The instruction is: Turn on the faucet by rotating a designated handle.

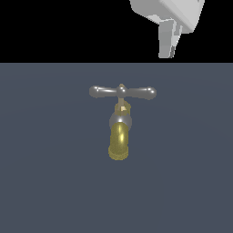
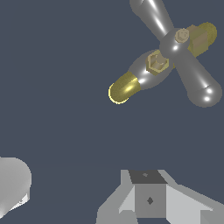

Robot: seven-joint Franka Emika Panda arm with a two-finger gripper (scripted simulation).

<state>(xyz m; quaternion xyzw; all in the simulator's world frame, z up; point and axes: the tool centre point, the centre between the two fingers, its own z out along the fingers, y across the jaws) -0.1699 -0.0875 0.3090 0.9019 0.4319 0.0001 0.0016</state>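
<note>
Looking across the scene, we take the widest thing first: the flat grey-blue ground that fills most of the exterior view and carries the faucet.

Next in size is our gripper, pale grey, hanging at the upper edge of the exterior view, toward that view's right. Only a finger and part of the body show there, and in the wrist view we see just the near parts of the hand, so we cannot tell whether the fingers are spread or pressed together. Nothing sits between them that we can see.

Then comes the faucet, standing alone near the middle of the ground, its golden spout curving toward the camera below a grey collar.

Smallest is the handle, the slim grey crossbar on top. Its long axis runs across the exterior view, side to side, with a bulbous end at each side.

The relation that matters to us: the handle lies below the gripper and off toward the exterior view's left, well apart from it. The bar's end on the exterior view's right is the nearer one. We judge that the approach is not yet made, and that this nearer end is the natural place to push.
</note>
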